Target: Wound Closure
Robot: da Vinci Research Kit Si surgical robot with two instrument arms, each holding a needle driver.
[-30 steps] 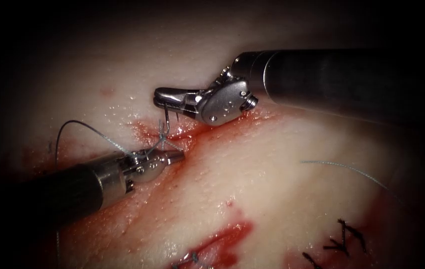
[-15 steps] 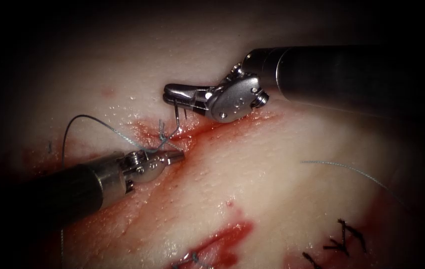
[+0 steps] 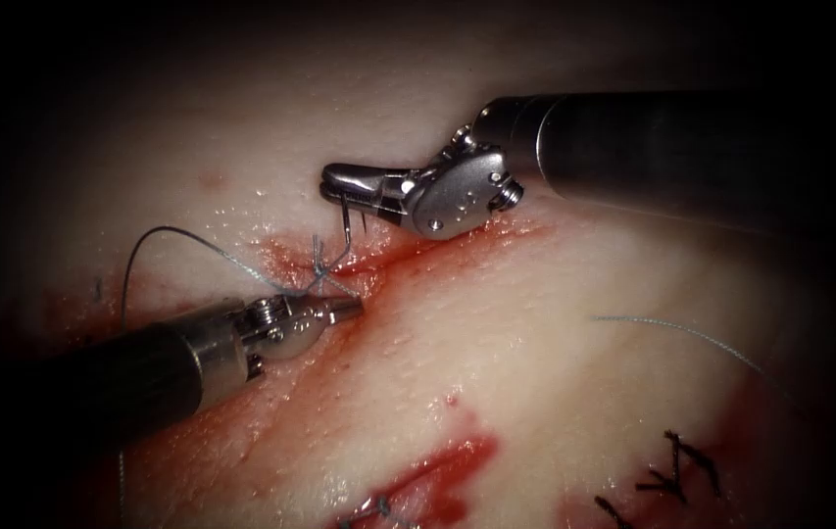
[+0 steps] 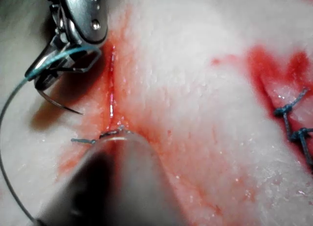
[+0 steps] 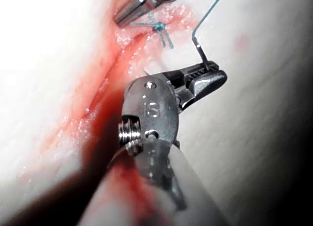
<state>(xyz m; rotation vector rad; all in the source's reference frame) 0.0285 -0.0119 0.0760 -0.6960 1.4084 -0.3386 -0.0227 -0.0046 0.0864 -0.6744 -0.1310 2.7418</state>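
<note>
My right tool (image 3: pixel 331 188) hangs over the left end of the cut (image 3: pixel 408 253), shut on the curved needle (image 3: pixel 349 225) near its tail end. The needle (image 4: pixel 58 102) hangs below the jaws with its tip free above the tissue (image 3: pixel 555 323). Blue thread (image 3: pixel 177 235) leaves the needle's tail (image 5: pixel 201 52) and arcs out to the left. A tied knot (image 3: pixel 318 264) sits on the cut. My left tool (image 3: pixel 351 310) lies low just below the knot, jaws together. A short thread end (image 5: pixel 146 24) lies at its tip (image 5: pixel 128 13); I cannot tell whether it is pinched.
Red fluid lines the cut and spreads to its left. A second red wound with blue stitches (image 3: pixel 378 507) lies at the lower centre, dark stitches (image 3: pixel 677 470) at the lower right. A loose strand of thread (image 3: pixel 672 328) crosses the tissue on the right.
My right tool has moved a little to the right and up, carrying the needle away from the knot. The thread loop on the left shifted slightly. The left tool has stayed put.
</note>
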